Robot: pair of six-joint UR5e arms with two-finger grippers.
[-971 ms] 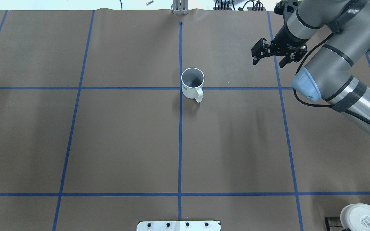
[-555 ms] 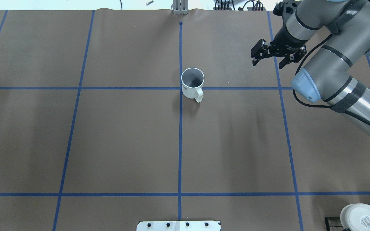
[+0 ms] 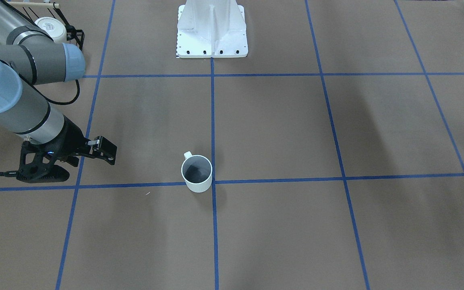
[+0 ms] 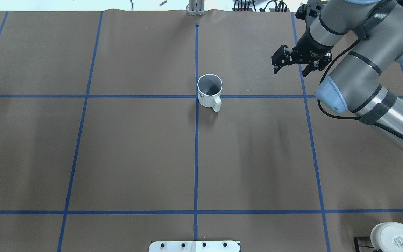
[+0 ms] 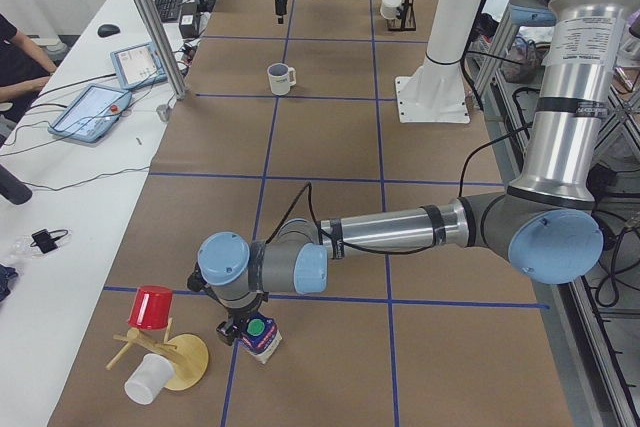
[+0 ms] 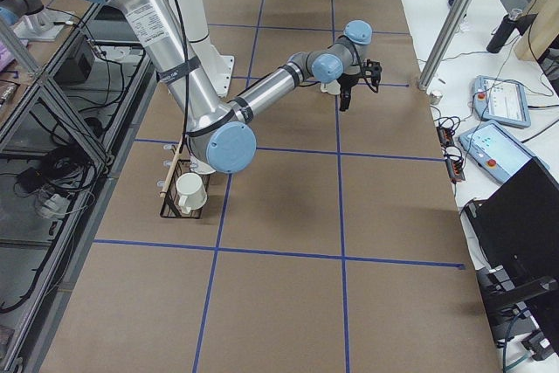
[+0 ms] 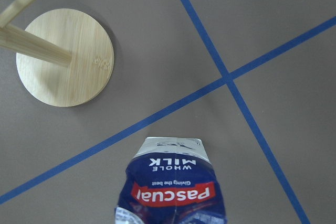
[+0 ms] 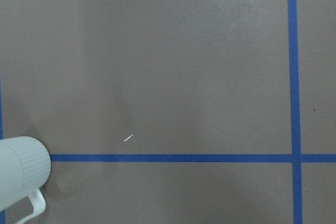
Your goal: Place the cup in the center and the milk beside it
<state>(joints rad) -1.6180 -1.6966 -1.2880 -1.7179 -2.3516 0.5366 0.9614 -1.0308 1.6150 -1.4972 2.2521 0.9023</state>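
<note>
The cup (image 4: 209, 91) is a small white mug with a dark grey inside. It stands upright at the middle crossing of the blue lines, and also shows in the front view (image 3: 196, 173) and the right wrist view (image 8: 21, 174). My right gripper (image 4: 290, 71) is open and empty, raised well to the cup's right. The milk (image 5: 262, 337) is a dark blue carton with a green cap at the table's left end. It fills the bottom of the left wrist view (image 7: 173, 184). My left gripper (image 5: 243, 329) is right at the carton. Its fingers are hidden, so I cannot tell its state.
A wooden mug stand (image 5: 185, 362) with a red cup (image 5: 153, 307) and a white cup (image 5: 148, 379) stands close beside the milk; its round base (image 7: 64, 56) shows in the left wrist view. A rack with a white cup (image 4: 394, 238) is near the robot's right. The white robot base (image 3: 212, 28) is at mid-table edge.
My right gripper has drifted slightly toward the table's near edge, still open. The cup has not moved.
</note>
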